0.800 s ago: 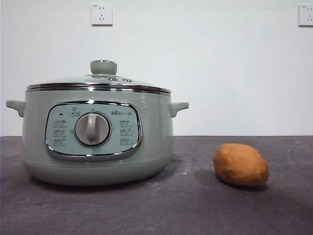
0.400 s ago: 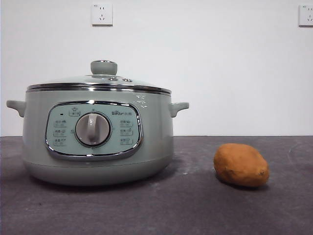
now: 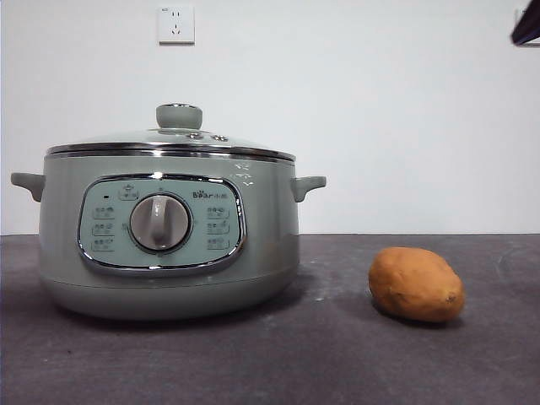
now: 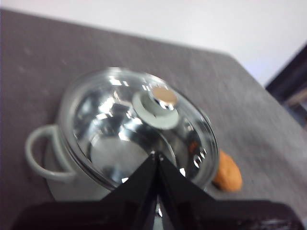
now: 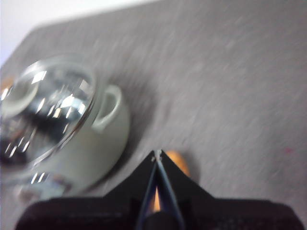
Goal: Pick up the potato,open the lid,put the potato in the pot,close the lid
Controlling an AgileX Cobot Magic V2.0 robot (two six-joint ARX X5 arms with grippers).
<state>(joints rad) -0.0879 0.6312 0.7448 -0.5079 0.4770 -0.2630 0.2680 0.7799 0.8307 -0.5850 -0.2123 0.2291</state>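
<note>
Front view: the potato (image 3: 416,284) lies on the dark desk (image 3: 337,354), well to the side of the pot (image 3: 169,236) and apart from it. Its long axis runs roughly level across the view, the taller, rounder end toward the pot, the lower end with a dark blemish pointing away. The lid (image 3: 171,143) sits closed on the pot's rim, its knob (image 3: 179,116) upright on top. On the chrome-framed control panel (image 3: 160,224), beside the dial (image 3: 159,223), the word "Bear" is readable; the small button labels are too fine to read. A wall socket (image 3: 175,24) sits above the pot. A black tip (image 3: 526,24) now shows at the top corner, where half a second ago a second socket was in plain sight; pot and potato have not shifted.

Left wrist view: the left pincer (image 4: 157,155) hangs above the lid, jaws together at a point, holding nothing. The potato peeks out beyond the pot's right edge.

Right wrist view: blurred. The right pincer (image 5: 157,154) hangs over the desk, jaws pressed together and empty, with the potato just behind its tip and the pot off to one side.
</note>
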